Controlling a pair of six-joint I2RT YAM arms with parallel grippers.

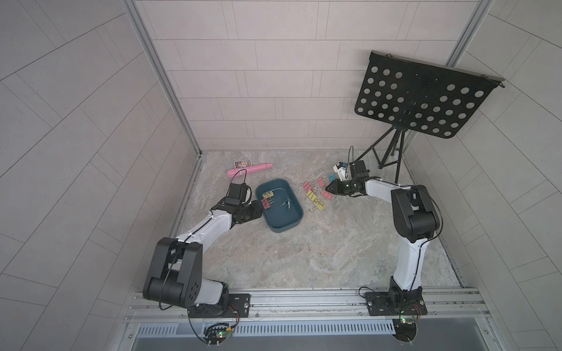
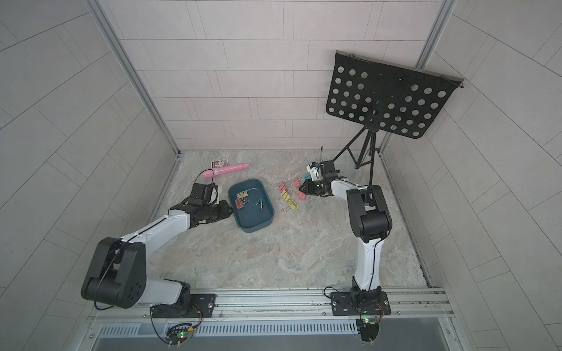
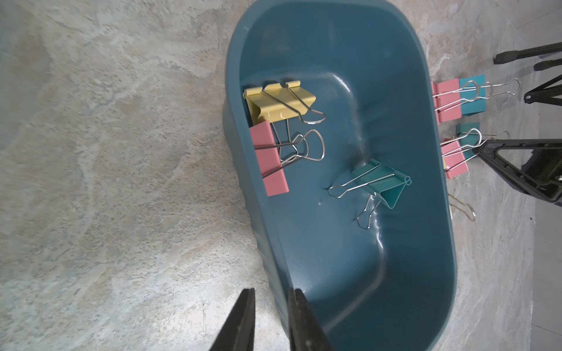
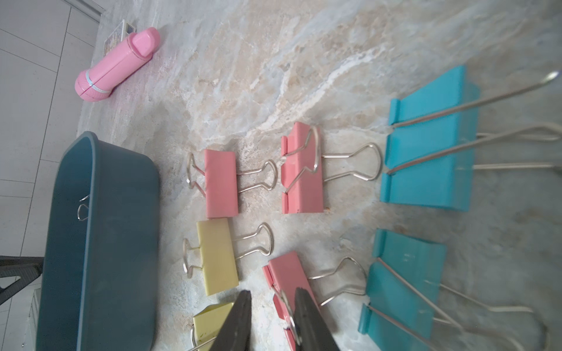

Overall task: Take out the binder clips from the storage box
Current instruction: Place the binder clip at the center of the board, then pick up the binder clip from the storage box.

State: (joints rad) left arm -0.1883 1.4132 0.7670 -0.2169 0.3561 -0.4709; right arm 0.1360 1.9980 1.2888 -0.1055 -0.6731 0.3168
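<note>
The dark teal storage box (image 1: 286, 219) (image 2: 255, 221) lies left of the table's middle. Inside it are a yellow binder clip (image 3: 279, 101), a pink one (image 3: 269, 158) and a teal one (image 3: 383, 185). My left gripper (image 1: 258, 209) (image 3: 272, 293) is partly open at the box's (image 3: 349, 273) left wall, not clamped on it. Several pink, yellow and teal clips (image 1: 316, 194) (image 2: 290, 194) lie in rows to the right of the box. My right gripper (image 1: 327, 189) (image 4: 273, 293) hovers open over a pink clip (image 4: 292, 273), whose wire handle touches one finger.
A pink crayon-shaped tube (image 1: 249, 169) (image 4: 118, 63) and a small printed card (image 1: 241, 164) lie at the back left. A black perforated music stand (image 1: 425, 97) rises at the back right, its tripod legs (image 1: 392, 152) behind my right arm.
</note>
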